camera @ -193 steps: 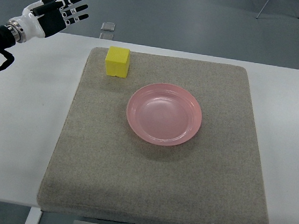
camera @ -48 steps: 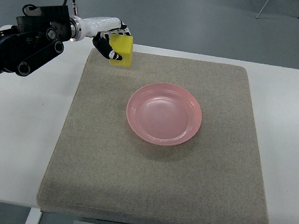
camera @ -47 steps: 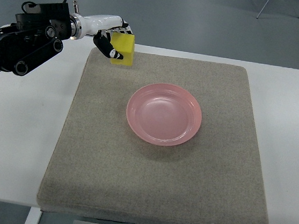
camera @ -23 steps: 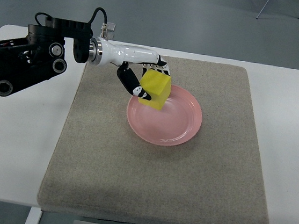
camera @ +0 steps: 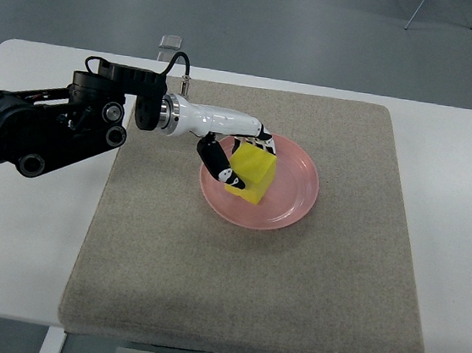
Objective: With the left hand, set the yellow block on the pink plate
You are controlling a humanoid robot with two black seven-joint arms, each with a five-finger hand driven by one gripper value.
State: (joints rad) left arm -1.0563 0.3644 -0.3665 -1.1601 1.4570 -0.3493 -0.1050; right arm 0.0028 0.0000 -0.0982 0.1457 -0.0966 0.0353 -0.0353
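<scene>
The yellow block [camera: 252,172] is over the left half of the pink plate [camera: 290,191], tilted, low enough that I cannot tell whether it touches the plate. My left hand [camera: 238,158] is shut on the block, with the thumb on its near-left face and the fingers over its far side. The left arm reaches in from the picture's left edge across the mat. The right arm does not show.
A grey felt mat [camera: 249,289] covers most of the white table [camera: 20,237]; the plate sits on it. A small clear object [camera: 171,42] lies on the floor beyond the table's far edge.
My left hand picked the yellow block up from the mat's far left corner and carried it right and nearer. Since half a second ago it has sunk lower over the plate.
</scene>
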